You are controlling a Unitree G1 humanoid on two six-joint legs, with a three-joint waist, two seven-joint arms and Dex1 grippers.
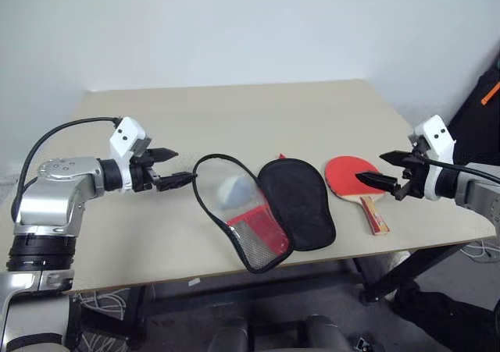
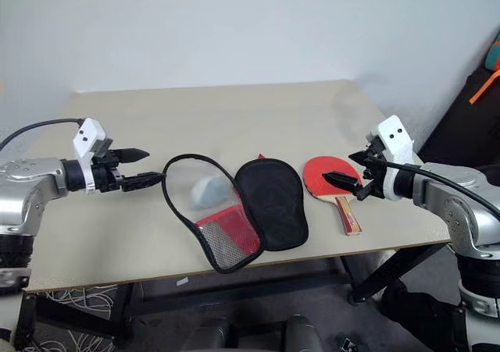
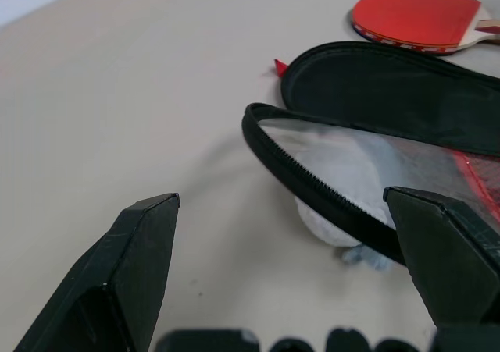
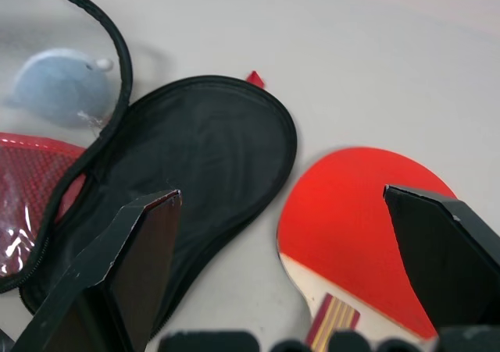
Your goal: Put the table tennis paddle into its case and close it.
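Observation:
The case (image 1: pixel 297 200) lies unzipped and spread open at the middle of the table, black fabric half to the right, clear and red-mesh half (image 1: pixel 242 215) raised to the left. The table tennis paddle (image 1: pixel 351 176) lies flat just right of the case, red blade up, striped wooden handle (image 1: pixel 375 214) pointing toward the front edge. My left gripper (image 1: pixel 173 167) hovers open just left of the case's raised rim, holding nothing. Over the paddle's right side my right gripper (image 1: pixel 376 168) stands open and empty; the blade (image 4: pixel 351 227) lies between its fingers in the right wrist view.
A small white-grey rounded lump (image 1: pixel 233 190) sits under the clear panel of the case. The beige table (image 1: pixel 234 118) has bare room behind and to the left. A dark bag with an orange mark (image 1: pixel 484 102) stands off the table's right side.

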